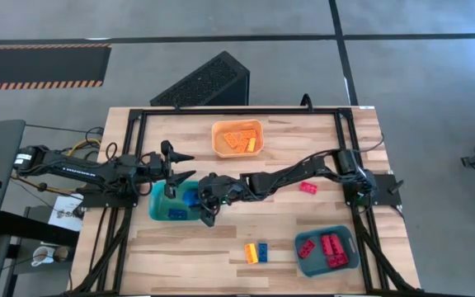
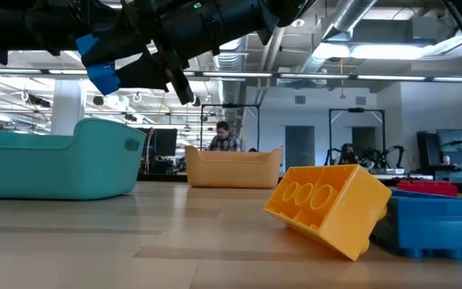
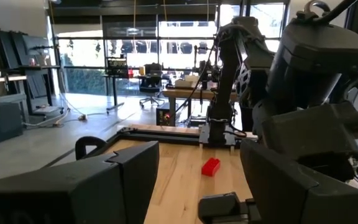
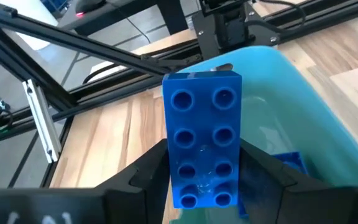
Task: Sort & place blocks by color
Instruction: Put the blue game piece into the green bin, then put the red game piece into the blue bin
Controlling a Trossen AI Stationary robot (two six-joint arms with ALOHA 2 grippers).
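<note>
Right wrist view: right gripper [image 4: 202, 180], fingers partly apart and pressed to both sides of a blue block [image 4: 202, 147], studs facing the camera, held above the teal bin [image 4: 303, 93] near the table's left edge. Left gripper [image 1: 181, 165] half open, empty, just beside that bin.

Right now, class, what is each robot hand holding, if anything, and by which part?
The right hand grips a blue block by its two long sides, near one end, over the teal bin. The left hand holds nothing.
</note>
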